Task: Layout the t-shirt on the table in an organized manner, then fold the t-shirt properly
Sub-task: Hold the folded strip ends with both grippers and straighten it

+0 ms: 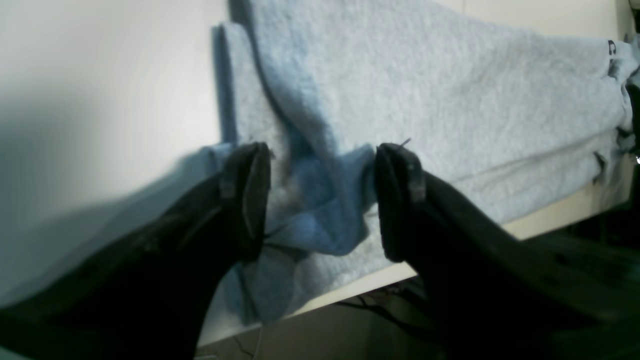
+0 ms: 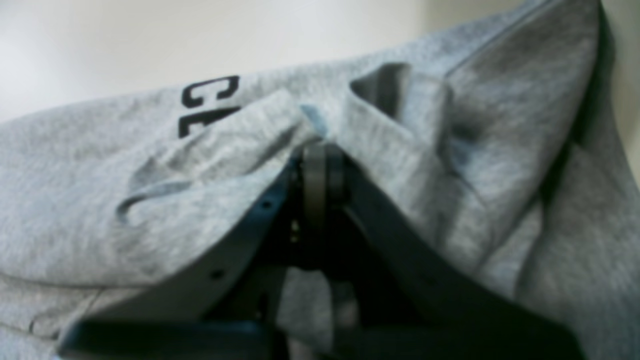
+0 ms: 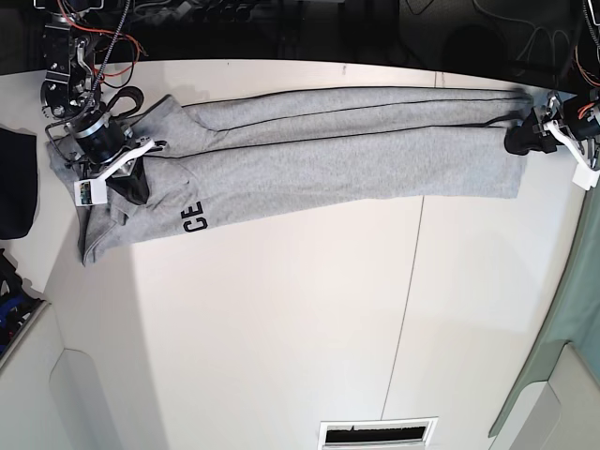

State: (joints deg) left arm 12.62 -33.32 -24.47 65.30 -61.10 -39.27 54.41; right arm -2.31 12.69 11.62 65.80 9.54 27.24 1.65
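Note:
The heather-grey t-shirt (image 3: 328,141) lies stretched in a long folded band along the far side of the white table (image 3: 281,309), with black lettering (image 3: 194,218) showing near its left end. My right gripper (image 3: 134,169) is at that left end and, in the right wrist view, is shut (image 2: 322,167) on a bunched fold of the t-shirt (image 2: 75,200) next to the lettering (image 2: 210,100). My left gripper (image 3: 517,141) is at the shirt's right end. In the left wrist view it is open (image 1: 320,200), its jaws standing either side of a raised fold of the t-shirt (image 1: 425,90).
A dark cloth (image 3: 17,183) lies at the left table edge. A thin seam (image 3: 403,281) runs across the tabletop. A vent grille (image 3: 375,433) sits at the near edge. Green fabric (image 3: 572,309) hangs past the right edge. The table edge (image 1: 450,260) is close below my left gripper.

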